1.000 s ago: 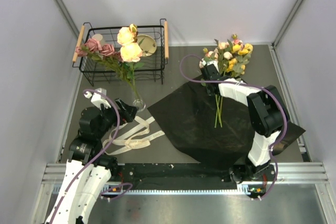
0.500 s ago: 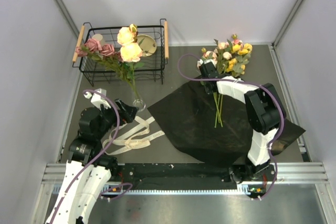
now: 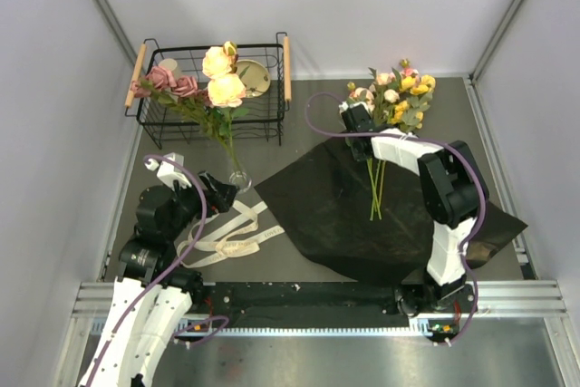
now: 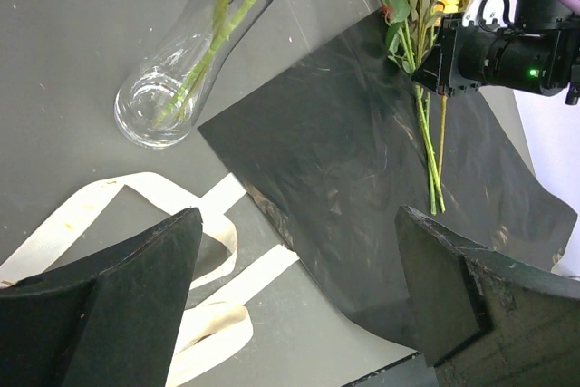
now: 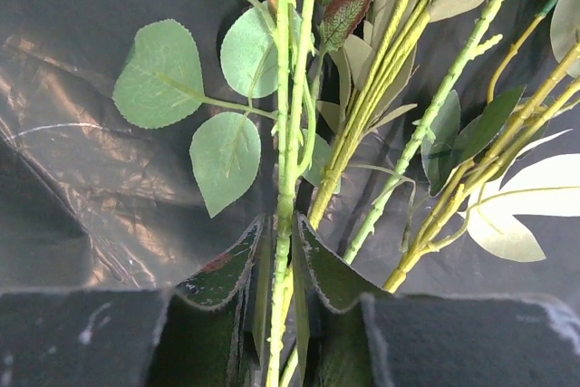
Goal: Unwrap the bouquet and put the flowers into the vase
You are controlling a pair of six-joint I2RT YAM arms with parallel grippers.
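Right gripper [image 5: 281, 228]: closed on one green stem of the flowers [image 5: 362, 124].
Flowers: lying on black paper [image 3: 326, 215], blooms toward the table [image 3: 308, 129] far edge.
Left gripper [image 4: 299, 219]: wide open, near vase [image 4: 172, 88].
Vase: upright, left of paper, holding stems.

My left arm [image 3: 163, 215] and right arm [image 3: 449, 192] are white shells between black joint housings, each with a looping purple cable [image 3: 203, 198]. My jaws are matte black wedges, rough at the edges. A small green light [image 4: 530, 72] glows on the right wrist's black body.
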